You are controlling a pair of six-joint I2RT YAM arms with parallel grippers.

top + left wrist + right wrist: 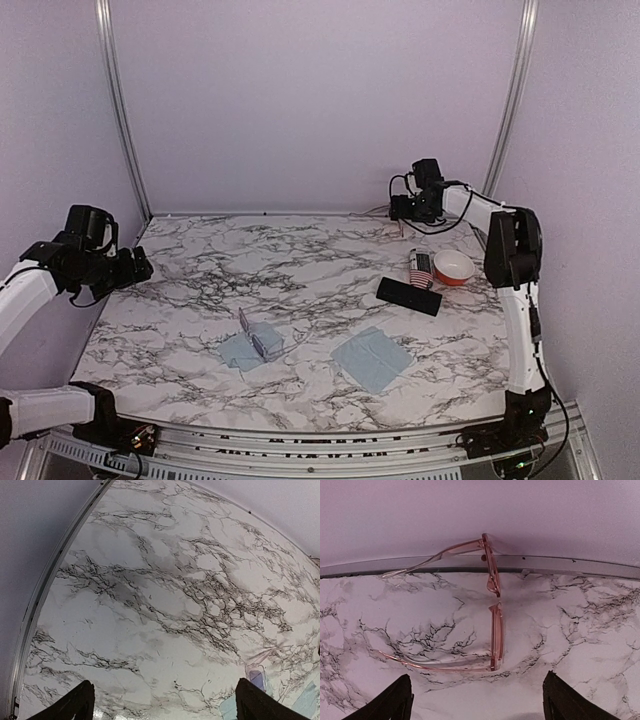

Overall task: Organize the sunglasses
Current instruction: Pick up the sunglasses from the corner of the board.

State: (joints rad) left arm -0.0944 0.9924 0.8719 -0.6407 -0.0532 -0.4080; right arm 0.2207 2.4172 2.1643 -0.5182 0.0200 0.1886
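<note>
Sunglasses (pixel 497 635) uncased; striped case (pixel 421 269) beside bowl (pixel 456 279).

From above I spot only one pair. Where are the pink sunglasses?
Right wrist view: the pink sunglasses lie unfolded at the far right of the table, by the back rail, just ahead of the right end effector.

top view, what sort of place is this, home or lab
Most likely a lab robot bench, not a home: left arm and right arm bolted to a marble-look table, metal posts and bare walls around it.
</note>
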